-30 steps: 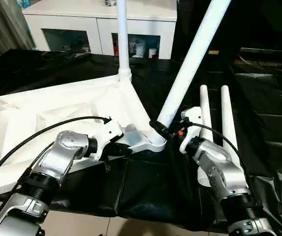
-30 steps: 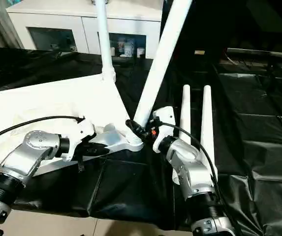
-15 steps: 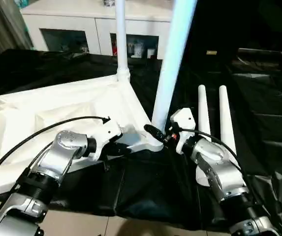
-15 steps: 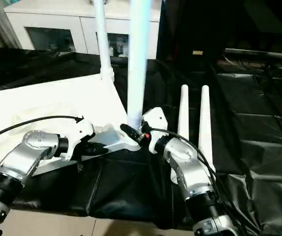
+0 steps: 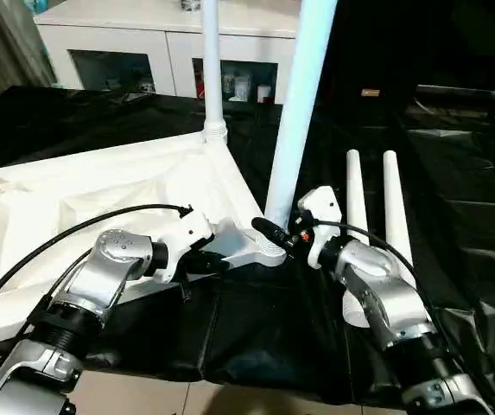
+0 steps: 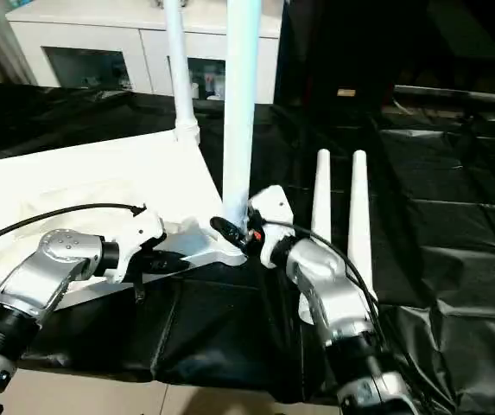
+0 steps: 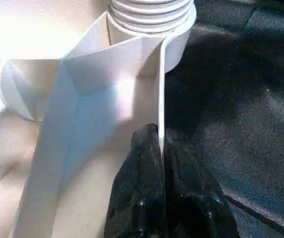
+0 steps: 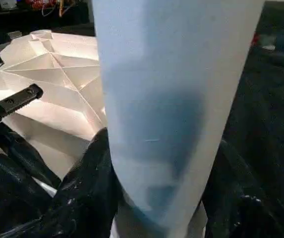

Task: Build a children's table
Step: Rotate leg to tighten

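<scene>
Altogether four legs: two socketed, two loose (image 5: 370, 203); end effectors clamped on rim (image 7: 160, 99), leg (image 5: 295, 112).

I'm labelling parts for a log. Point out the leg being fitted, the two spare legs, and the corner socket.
Leg being fitted (image 5: 292, 121): left eye view, mid-shaft.
Spare legs (image 5: 391, 207): left eye view, right one's shaft.
Corner socket (image 7: 179, 37): left wrist view, outer wall.

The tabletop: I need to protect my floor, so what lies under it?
Black sheeting lies under the upturned tabletop and spreads beyond its edges, also under the two loose legs. What is beneath the sheeting is covered; tiled floor shows only at its near edge.
</scene>
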You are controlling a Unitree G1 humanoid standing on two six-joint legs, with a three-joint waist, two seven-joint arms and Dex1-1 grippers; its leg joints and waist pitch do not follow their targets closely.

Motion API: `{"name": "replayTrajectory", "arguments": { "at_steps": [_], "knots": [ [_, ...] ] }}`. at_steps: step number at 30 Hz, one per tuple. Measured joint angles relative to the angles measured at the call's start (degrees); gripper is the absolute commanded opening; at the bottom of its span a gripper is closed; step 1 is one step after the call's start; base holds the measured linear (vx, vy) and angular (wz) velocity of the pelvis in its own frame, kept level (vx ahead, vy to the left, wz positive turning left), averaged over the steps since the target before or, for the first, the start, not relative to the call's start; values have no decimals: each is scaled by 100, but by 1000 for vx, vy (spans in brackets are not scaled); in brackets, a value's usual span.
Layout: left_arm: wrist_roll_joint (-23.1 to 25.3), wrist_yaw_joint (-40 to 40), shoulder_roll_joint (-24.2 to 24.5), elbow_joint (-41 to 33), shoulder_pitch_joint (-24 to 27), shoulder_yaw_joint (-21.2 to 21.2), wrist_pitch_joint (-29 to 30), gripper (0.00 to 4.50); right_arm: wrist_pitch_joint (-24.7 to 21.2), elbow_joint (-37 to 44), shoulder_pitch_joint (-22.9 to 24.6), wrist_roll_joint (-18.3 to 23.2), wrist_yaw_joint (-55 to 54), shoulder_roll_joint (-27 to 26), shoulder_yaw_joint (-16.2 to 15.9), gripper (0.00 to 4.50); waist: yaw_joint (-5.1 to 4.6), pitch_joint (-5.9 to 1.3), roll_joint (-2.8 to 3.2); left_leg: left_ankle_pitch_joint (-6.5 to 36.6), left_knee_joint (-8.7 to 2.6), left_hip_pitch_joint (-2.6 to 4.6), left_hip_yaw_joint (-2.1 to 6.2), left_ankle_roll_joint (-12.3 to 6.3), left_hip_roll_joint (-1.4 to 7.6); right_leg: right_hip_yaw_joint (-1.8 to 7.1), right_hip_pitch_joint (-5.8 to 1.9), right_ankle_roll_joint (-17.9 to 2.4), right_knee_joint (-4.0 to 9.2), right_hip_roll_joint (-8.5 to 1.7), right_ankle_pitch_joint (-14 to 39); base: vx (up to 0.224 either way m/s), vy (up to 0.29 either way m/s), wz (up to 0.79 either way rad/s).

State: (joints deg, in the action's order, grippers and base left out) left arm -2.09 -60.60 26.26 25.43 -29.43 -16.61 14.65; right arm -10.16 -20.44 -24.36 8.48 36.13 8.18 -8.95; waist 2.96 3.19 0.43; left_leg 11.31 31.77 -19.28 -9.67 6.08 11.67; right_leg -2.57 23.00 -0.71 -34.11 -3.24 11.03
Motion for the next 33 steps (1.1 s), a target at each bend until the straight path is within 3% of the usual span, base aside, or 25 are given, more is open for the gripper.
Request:
{"name": "replayTrajectory", "arguments": {
  "at_steps": [10, 18, 23, 31, 33],
  "knots": [
    [55, 115, -13, 0, -2, 6, 55, 0, -108, -1, -27, -31, -296, -138, -8, 186, -62, -4, -11, 0, -3, 16, -1, 0, -2, 3, -10, 1, 18, 0, 1, 0, 0, 0],
    [293, 1354, -821, 352, -377, 121, 629, 0, -146, -1081, -808, -276, -2064, -871, 505, 186, -116, 7, 12, 0, -19, 22, 0, -1, -11, -4, -19, 2, 117, -3, 1, 0, 0, 0],
    [434, 2298, -1608, 812, -750, 260, 1151, 0, -64, -2226, -1584, -267, -3754, -1478, 1133, 186, -127, 6, 4, 3, -23, 47, 11, -4, -37, -5, -18, 14, 168, -15, 9, 0, 0, 0],
    [437, 2589, -1792, 798, -761, 280, 1398, 0, 114, -2679, -1802, -350, -4179, -1576, 1237, 186, -194, -3, -12, 41, -37, 43, 101, -71, -85, -79, -122, 25, 411, -33, 15, 0, 0, 0],
    [437, 2592, -1793, 800, -761, 287, 1404, 0, 159, -2753, -1835, -354, -4181, -1578, 1251, 186, -221, -6, -17, 45, -37, 41, 101, -77, -106, -95, -122, 25, 411, -65, 15, 0, 0, 0]
  ]
}}
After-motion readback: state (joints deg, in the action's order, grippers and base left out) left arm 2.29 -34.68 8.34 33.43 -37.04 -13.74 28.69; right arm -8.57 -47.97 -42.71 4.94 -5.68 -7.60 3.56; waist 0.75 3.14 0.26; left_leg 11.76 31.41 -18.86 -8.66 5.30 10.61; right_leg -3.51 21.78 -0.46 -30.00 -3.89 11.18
